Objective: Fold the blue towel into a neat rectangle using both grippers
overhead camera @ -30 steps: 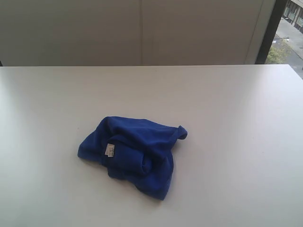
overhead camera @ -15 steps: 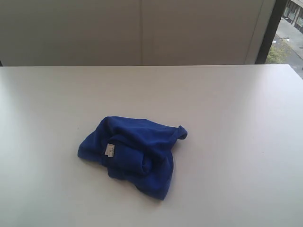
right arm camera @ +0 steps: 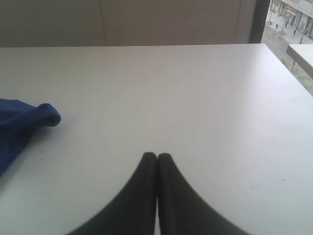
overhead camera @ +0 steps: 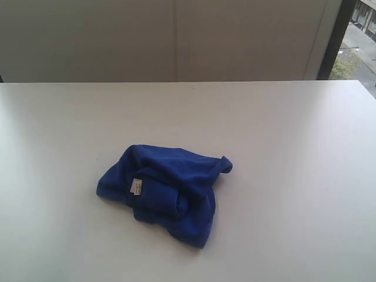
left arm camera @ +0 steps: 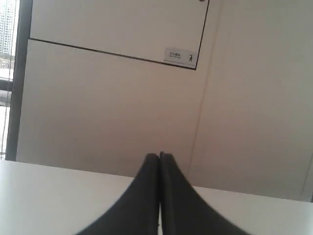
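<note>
The blue towel [overhead camera: 167,191] lies crumpled in a heap on the white table [overhead camera: 282,147], a little left of the middle, with its small white label [overhead camera: 136,186] facing up. Neither arm shows in the exterior view. My left gripper [left arm camera: 159,155] is shut with nothing between its black fingers and points over the table at a wall. My right gripper [right arm camera: 157,155] is also shut and empty above bare table; a bunched end of the blue towel [right arm camera: 29,120] lies off to one side of it in the right wrist view, well apart from the fingertips.
A pale panelled wall [overhead camera: 176,41] stands behind the table's far edge. A dark window frame [overhead camera: 335,38] with a street outside is at the far right. In the left wrist view the wall carries a small sign [left arm camera: 180,57].
</note>
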### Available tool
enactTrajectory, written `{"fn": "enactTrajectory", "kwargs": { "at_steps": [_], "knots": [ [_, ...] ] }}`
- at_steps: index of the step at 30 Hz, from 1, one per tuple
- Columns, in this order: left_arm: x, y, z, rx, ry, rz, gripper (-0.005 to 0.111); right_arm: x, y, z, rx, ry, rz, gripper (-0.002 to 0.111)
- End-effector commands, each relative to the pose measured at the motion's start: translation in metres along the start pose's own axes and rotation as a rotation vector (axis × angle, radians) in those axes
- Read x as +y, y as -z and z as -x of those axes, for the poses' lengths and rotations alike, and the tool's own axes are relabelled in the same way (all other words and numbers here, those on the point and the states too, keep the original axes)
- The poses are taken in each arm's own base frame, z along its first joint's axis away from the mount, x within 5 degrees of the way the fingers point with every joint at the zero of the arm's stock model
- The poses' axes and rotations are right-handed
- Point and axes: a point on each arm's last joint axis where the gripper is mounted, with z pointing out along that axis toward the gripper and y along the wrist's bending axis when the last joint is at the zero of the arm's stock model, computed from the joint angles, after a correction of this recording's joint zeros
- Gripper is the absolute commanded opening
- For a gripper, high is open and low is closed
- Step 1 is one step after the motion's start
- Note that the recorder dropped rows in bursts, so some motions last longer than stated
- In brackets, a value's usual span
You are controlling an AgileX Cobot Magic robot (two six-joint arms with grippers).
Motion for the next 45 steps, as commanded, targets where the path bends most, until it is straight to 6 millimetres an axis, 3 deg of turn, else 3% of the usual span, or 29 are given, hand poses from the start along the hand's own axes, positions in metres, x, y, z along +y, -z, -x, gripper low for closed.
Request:
{"fn": "enactTrajectory", "kwargs": {
  "at_steps": [1, 4, 6, 12, 14, 15, 19, 27, 33, 41, 45],
  "knots": [
    [-0.002, -0.002, 0.000, 0.114, 0.056, 0.001, 0.000, 0.000, 0.000, -0.001, -0.010, -0.003, 0.004, 0.000],
    [-0.006, -0.008, 0.014, 0.130, 0.054, 0.003, 0.000, 0.000, 0.000, -0.001, -0.010, -0.003, 0.004, 0.000],
    [-0.009, -0.016, 0.021, 0.232, 0.126, 0.024, 0.000, 0.000, 0.000, -0.001, -0.010, -0.003, 0.004, 0.000],
    [-0.029, -0.046, 0.070, 0.564, -0.159, -0.071, 0.000, 0.000, 0.000, -0.001, -0.010, -0.003, 0.004, 0.000],
    [-0.039, -0.063, 0.076, 0.752, -0.244, -0.151, 0.000, 0.000, 0.000, -0.001, -0.010, -0.003, 0.004, 0.000],
    [-0.044, -0.072, 0.071, 0.881, -0.299, -0.217, 0.000, 0.000, 0.000, -0.001, -0.010, -0.003, 0.004, 0.000],
    [-0.061, -0.089, 0.052, 1.065, -0.292, -0.455, 0.000, 0.000, 0.000, -0.001, -0.010, -0.003, 0.004, 0.000],
    [-0.091, -0.135, -0.005, 1.125, -0.111, -0.876, 0.000, 0.000, 0.000, -0.001, -0.010, -0.003, 0.004, 0.000],
    [-0.096, -0.157, -0.041, 1.153, -0.130, -0.901, 0.000, 0.000, 0.000, -0.001, -0.010, -0.003, 0.004, 0.000],
    [-0.119, -0.193, -0.070, 1.107, -0.310, -0.841, 0.000, 0.000, 0.000, -0.001, -0.010, -0.003, 0.004, 0.000],
    [-0.121, -0.203, -0.087, 1.136, -0.317, -0.817, 0.015, 0.000, 0.000, -0.001, -0.010, -0.003, 0.004, 0.000]
  ]
}}
